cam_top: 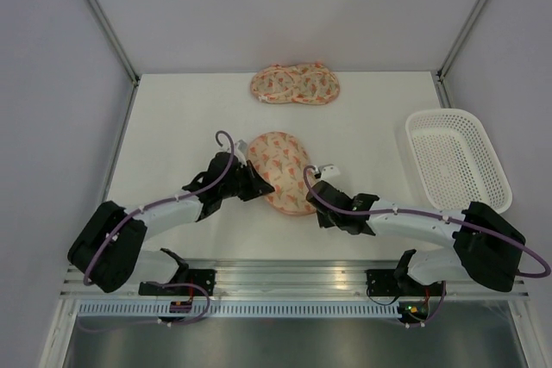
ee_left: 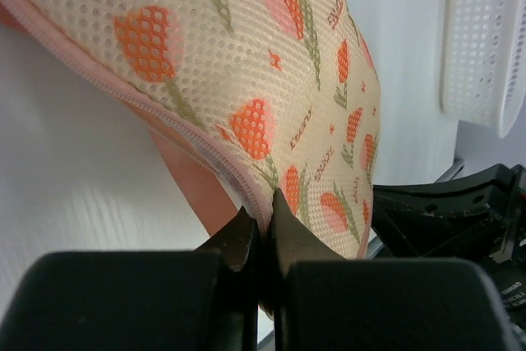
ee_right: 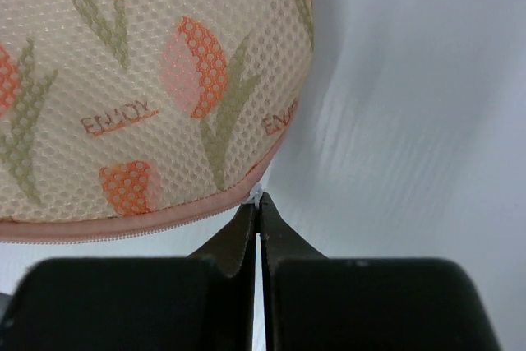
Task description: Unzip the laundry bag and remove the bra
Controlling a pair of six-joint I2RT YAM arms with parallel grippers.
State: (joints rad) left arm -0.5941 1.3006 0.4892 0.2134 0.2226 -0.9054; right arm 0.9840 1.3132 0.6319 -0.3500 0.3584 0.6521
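The laundry bag [cam_top: 280,171], pink-orange with a tulip print, lies at the table's middle between both arms. My left gripper [cam_top: 259,184] is shut on the bag's pink zipped edge [ee_left: 246,191], with the printed mesh [ee_left: 271,63] rising above the fingertips. My right gripper [ee_right: 259,207] is shut on the small white zipper pull [ee_right: 256,195] at the bag's rim [ee_right: 148,223], and in the top view it sits at the bag's right side [cam_top: 317,185]. The zip line looks closed along the trim. The bra is hidden.
A paler twin pouch [cam_top: 296,84] lies at the back of the table. A white lattice basket [cam_top: 457,157] stands at the right edge and also shows in the left wrist view [ee_left: 485,39]. The right arm's black wrist [ee_left: 444,211] is close beside the bag.
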